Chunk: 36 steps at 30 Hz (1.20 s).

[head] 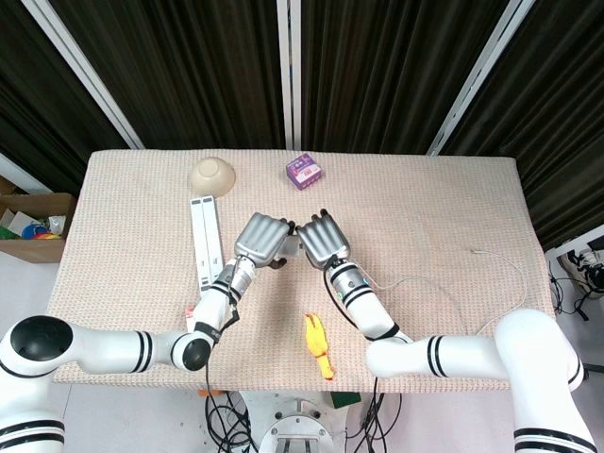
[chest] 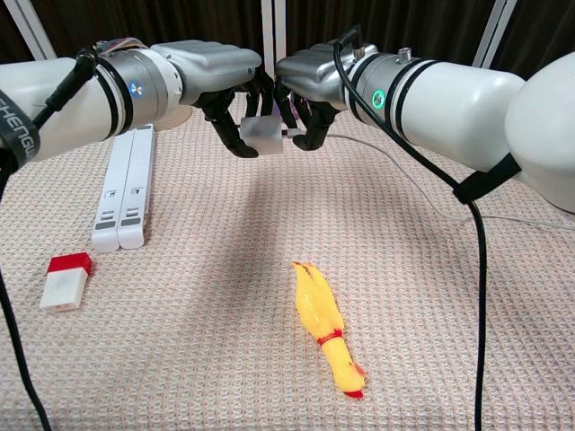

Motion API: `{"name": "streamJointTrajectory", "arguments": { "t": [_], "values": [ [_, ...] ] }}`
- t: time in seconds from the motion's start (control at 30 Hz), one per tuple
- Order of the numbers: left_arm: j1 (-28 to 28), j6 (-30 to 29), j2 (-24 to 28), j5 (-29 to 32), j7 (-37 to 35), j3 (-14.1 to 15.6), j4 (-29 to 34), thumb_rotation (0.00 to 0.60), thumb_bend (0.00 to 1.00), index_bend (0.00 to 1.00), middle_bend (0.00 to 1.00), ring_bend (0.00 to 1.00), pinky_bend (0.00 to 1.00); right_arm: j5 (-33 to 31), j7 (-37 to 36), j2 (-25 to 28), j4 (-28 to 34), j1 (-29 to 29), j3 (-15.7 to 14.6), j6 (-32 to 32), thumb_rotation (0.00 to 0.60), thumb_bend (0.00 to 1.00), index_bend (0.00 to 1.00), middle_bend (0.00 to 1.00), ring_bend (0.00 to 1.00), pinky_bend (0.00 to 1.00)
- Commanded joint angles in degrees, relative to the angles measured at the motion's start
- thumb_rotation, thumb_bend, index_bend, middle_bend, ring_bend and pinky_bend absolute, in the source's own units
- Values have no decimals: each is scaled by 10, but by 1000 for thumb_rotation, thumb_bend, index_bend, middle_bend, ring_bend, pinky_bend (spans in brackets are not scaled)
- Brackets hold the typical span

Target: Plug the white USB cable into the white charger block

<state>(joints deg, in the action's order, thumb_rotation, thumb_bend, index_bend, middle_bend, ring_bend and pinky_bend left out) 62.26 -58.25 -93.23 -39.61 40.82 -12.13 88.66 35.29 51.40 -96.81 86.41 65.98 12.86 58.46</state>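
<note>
My left hand (chest: 235, 101) grips the white charger block (chest: 260, 135) above the middle of the table. My right hand (chest: 304, 94) pinches the white USB cable's plug (chest: 289, 133) right against the block's side. From above, both hands, left (head: 261, 239) and right (head: 321, 241), meet knuckle to knuckle and partly hide the block. The white cable (chest: 395, 171) trails from the right hand across the table to the right, ending short of the right edge (head: 479, 253).
A yellow rubber chicken (chest: 326, 328) lies at the front centre. Two white bars (chest: 126, 184) lie on the left, a red-and-white box (chest: 66, 280) nearer the front. A beige bowl (head: 211, 175) and a purple box (head: 303, 171) sit at the back.
</note>
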Motion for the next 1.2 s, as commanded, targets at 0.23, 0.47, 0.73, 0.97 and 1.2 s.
{"name": "streamJointTrajectory", "arguments": {
  "t": [0.23, 0.47, 0.73, 0.97, 1.2],
  "values": [
    [0, 1, -3, -1, -1, 2, -3, 527, 286, 545, 512, 741, 954, -2, -7, -3, -4, 2, 1, 1, 600, 452, 492, 535, 368, 299],
    [-4, 1, -1, -2, -3, 5, -4, 528, 286, 545, 511, 741, 954, -6, -5, 4, 3, -2, -4, 8, 600, 324, 444, 502, 361, 287],
    [-6, 0, 5, -3, -4, 5, 0, 529, 286, 545, 512, 741, 953, -9, -4, 14, 11, -8, -9, 15, 600, 319, 413, 496, 354, 282],
    [-6, 0, 5, -4, -3, 6, 1, 529, 287, 545, 512, 741, 954, -8, -6, 16, 12, -10, -11, 18, 600, 388, 455, 497, 354, 281],
    [-4, 1, 4, -2, 0, 6, 2, 527, 286, 545, 511, 741, 954, -7, -6, 11, 7, -9, -11, 18, 600, 465, 540, 498, 354, 281]
  ]
}}
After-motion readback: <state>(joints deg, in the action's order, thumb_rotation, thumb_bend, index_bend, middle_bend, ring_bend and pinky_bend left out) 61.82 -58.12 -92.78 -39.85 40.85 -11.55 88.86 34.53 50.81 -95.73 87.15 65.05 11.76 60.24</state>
